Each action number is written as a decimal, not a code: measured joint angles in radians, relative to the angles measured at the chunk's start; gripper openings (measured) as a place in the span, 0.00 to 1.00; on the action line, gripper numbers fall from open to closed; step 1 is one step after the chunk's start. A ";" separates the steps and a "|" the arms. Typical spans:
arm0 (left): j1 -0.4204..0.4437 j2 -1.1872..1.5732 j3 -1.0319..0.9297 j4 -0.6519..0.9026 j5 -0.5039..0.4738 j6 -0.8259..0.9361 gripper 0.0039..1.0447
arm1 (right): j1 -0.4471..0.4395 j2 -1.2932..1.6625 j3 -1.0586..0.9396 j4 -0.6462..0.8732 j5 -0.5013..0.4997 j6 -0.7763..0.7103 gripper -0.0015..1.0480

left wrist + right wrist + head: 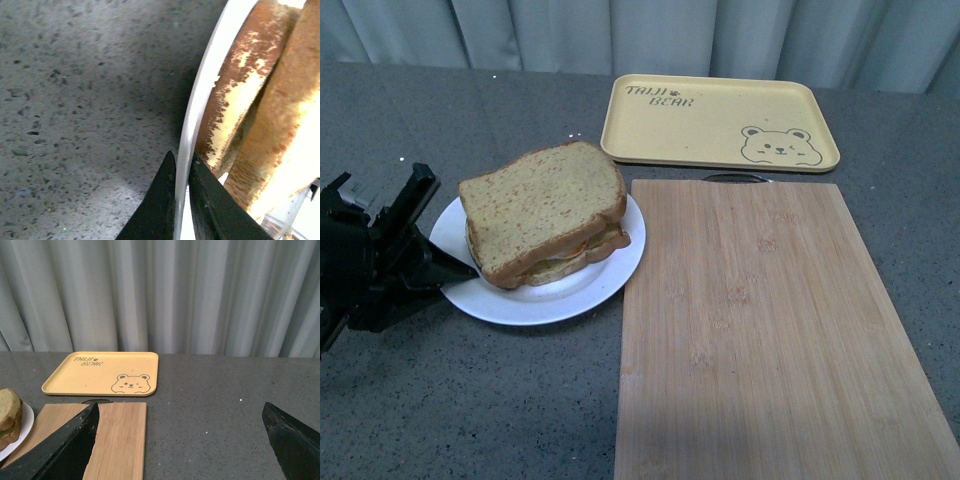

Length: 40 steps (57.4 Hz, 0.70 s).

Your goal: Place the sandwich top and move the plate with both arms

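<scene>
The sandwich top, a brown-green speckled slice, lies on the stacked sandwich on the round white plate, left of centre on the grey table. My left gripper is shut on the plate's left rim; in the left wrist view its two black fingers pinch the white rim at the gripper's tip, with the sandwich crust right beside. My right gripper is open and empty, above the table to the right of the board. The right arm does not show in the front view.
A wooden cutting board lies right of the plate, its edge close to the plate's rim. A yellow bear tray sits behind it. A grey curtain hangs at the back. Grey tabletop lies in front.
</scene>
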State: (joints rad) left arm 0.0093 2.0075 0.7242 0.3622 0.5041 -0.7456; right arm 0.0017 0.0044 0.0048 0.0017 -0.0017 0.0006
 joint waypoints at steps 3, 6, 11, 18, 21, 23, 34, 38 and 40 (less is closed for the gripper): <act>0.005 -0.011 -0.008 0.037 0.028 -0.016 0.04 | 0.000 0.000 0.000 0.000 0.000 0.000 0.91; 0.009 -0.018 -0.022 0.082 0.053 -0.042 0.03 | 0.000 0.000 0.000 0.000 0.000 0.000 0.91; 0.011 -0.019 -0.045 0.150 0.073 -0.089 0.03 | 0.000 0.000 0.000 0.000 0.000 0.000 0.91; 0.000 -0.029 -0.065 0.243 0.076 -0.182 0.03 | 0.000 0.000 0.000 0.000 0.000 0.000 0.91; -0.010 -0.036 -0.065 0.270 0.073 -0.213 0.03 | 0.000 0.000 0.000 0.000 0.000 0.000 0.91; -0.019 -0.042 -0.061 0.282 0.069 -0.242 0.03 | 0.000 0.000 0.000 0.000 0.000 0.000 0.91; -0.115 -0.051 0.030 0.284 -0.009 -0.352 0.03 | 0.000 0.000 0.000 0.000 0.000 0.000 0.91; -0.173 -0.032 0.108 0.258 -0.055 -0.387 0.03 | 0.000 0.000 0.000 0.000 0.000 0.000 0.91; -0.195 -0.021 0.141 0.248 -0.072 -0.399 0.03 | 0.000 0.000 0.000 0.000 0.000 0.000 0.91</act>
State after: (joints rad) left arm -0.1860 1.9865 0.8654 0.6102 0.4324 -1.1450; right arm 0.0017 0.0044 0.0048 0.0017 -0.0021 0.0006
